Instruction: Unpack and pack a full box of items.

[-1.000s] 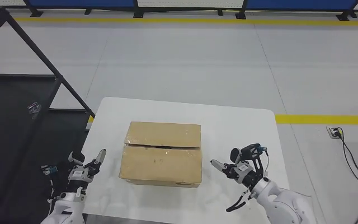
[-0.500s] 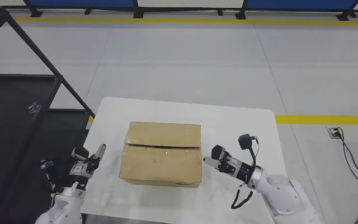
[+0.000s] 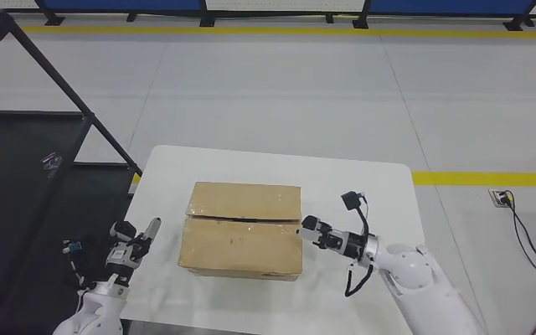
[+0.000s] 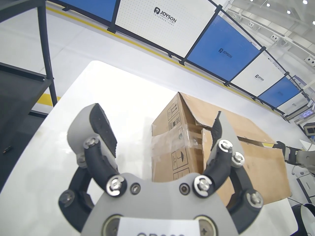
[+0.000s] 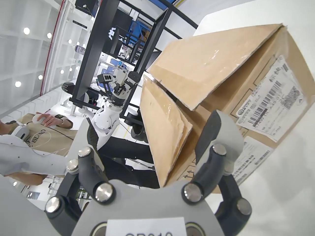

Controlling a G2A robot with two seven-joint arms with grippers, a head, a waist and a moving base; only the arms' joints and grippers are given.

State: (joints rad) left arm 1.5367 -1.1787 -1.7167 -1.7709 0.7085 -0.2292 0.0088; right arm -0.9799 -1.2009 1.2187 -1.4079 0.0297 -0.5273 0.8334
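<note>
Stiff, probably heavy box (image 3: pixel 241 247): grasp the loose flap (image 5: pixel 160 104) edge; right pincer (image 5: pixel 152 124) and left pincer (image 4: pixel 158 114) both gape empty.

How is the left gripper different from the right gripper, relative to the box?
The left gripper sits apart from the box, near the table's edge; the right gripper is right at the box's other end. The right gripper's fingers frame a flap's end; the left gripper's fingers frame nothing close. Both are open.

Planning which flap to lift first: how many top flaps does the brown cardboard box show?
2: the far flap and the near flap of the brown cardboard box. Inner flaps may be hidden underneath.
</note>
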